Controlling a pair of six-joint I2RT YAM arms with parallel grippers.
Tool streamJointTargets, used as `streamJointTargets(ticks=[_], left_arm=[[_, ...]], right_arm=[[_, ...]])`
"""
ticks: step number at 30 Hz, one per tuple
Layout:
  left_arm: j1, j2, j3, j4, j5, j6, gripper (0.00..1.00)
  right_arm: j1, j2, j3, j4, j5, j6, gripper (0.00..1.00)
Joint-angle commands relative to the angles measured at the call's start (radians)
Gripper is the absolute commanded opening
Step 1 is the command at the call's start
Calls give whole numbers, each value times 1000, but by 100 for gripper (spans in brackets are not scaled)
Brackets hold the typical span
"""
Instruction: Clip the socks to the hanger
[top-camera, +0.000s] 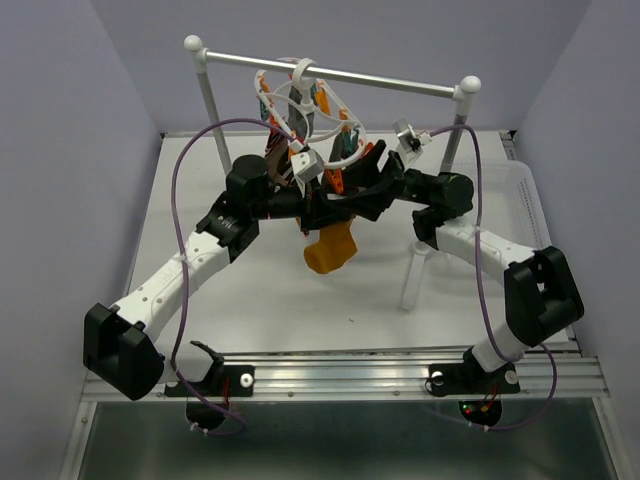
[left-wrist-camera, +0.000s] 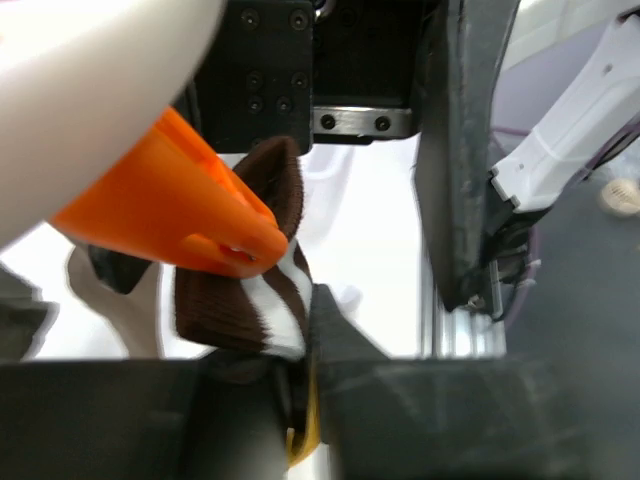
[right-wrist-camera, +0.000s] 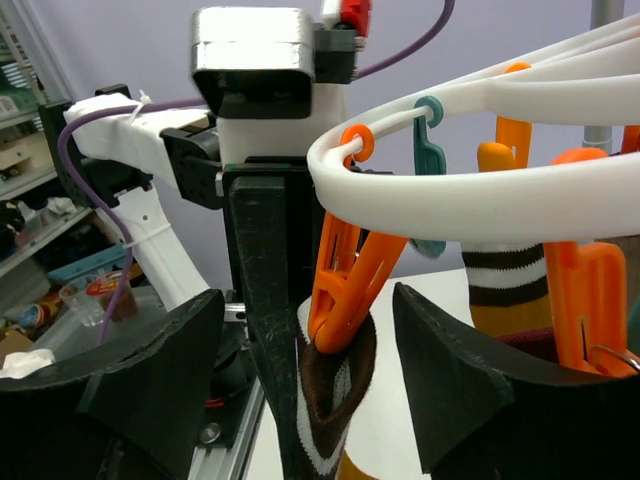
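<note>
Under the far rack (top-camera: 380, 81), in the overhead view, the hanger (top-camera: 305, 110) is hanging from the crossbar. The left gripper (top-camera: 318, 203) and right gripper (top-camera: 368, 165) are meeting just beneath it, and the mustard foot of a striped sock (top-camera: 330, 250) is dangling above the table (top-camera: 250, 300). At the left wrist, the left gripper (left-wrist-camera: 300, 375) is pinching the striped sock (left-wrist-camera: 235, 310) by its brown-and-white cuff, fully closed, beside an orange clip (left-wrist-camera: 190, 215). At the right wrist, the right gripper (right-wrist-camera: 308, 300) is standing wide open either side of that orange clip (right-wrist-camera: 345, 285) and gripping nothing, while the clip appears to be biting the cuff (right-wrist-camera: 335, 400). Being soft, light and limp, the sock is probably best held at its thicker cuff.
</note>
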Motion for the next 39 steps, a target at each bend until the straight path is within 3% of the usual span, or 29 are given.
streamJointTargets(ticks=[1, 5, 8, 9, 13, 14, 16, 20, 26, 33, 35, 39], left_arm=[[1, -56, 23, 49, -23, -7, 27], [1, -65, 14, 47, -58, -12, 51], [1, -89, -4, 44, -108, -25, 70], [3, -97, -10, 43, -122, -28, 99], [1, -147, -55, 41, -196, -47, 99], [3, -173, -73, 35, -233, -50, 99], [1, -204, -93, 26, -285, -61, 99], [3, -299, -139, -13, -458, -85, 99], [4, -422, -165, -82, -658, -114, 99], [16, -522, -158, -160, -938, -190, 99], [19, -519, -130, -192, -1058, -216, 99], [35, -504, -103, -243, -1162, -274, 99]], right_arm=[[5, -54, -13, 479, 6, -14, 76], [5, -69, -27, 470, 3, -20, 100], [5, -86, -30, 426, -11, -20, 100], [5, -95, -32, 401, -17, -27, 100], [5, -173, -47, 146, -17, -202, 100], [5, -196, -47, -39, 3, -253, 100], [5, -276, -44, -345, 113, -420, 100], [5, -397, -29, -696, 338, -602, 100], [5, -503, -60, -956, 409, -654, 100], [5, -586, 8, -1320, 716, -715, 100], [5, -615, -9, -1396, 771, -679, 100], [5, -704, -78, -1539, 895, -599, 100]])
